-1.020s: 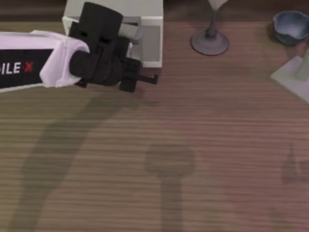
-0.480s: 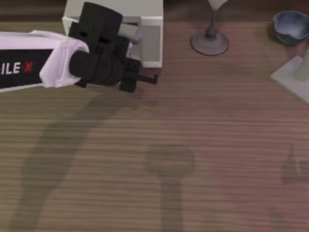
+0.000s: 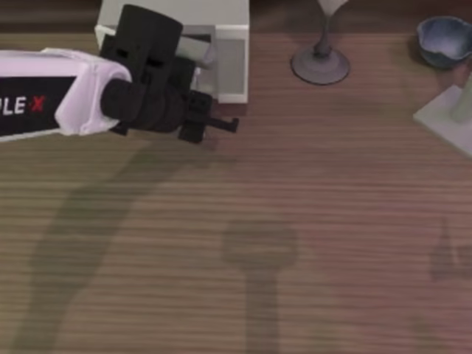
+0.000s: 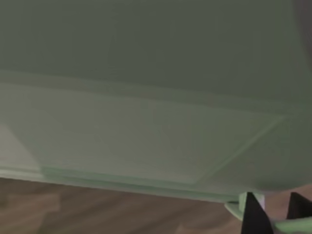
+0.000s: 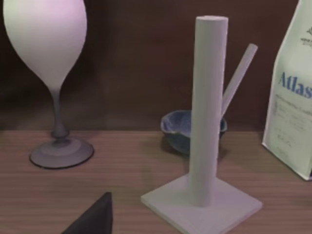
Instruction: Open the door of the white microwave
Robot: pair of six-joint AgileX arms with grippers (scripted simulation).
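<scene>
The white microwave [image 3: 177, 11] stands at the table's back left, largely under my left arm. Its door [image 3: 230, 66] shows as a white frame round a grey pane, and in the left wrist view the door [image 4: 146, 141] fills most of the picture from close up. My left gripper [image 3: 225, 122] is at the door's front right corner. Its dark fingertips [image 4: 253, 217] stand either side of the small white door handle [image 4: 239, 208], shut on it. My right gripper [image 5: 92, 219] is parked out of the top view.
A wine glass [image 3: 321, 63] stands right of the microwave. A blue bowl [image 3: 445, 38] and a white stand with an upright post [image 3: 442, 112] are at the back right. A white Atlas bag [image 5: 292, 97] stands beside the post.
My left arm has drawn back a little to the left and toward the table's front, gripper still at the door's corner. The microwave body has not moved.
</scene>
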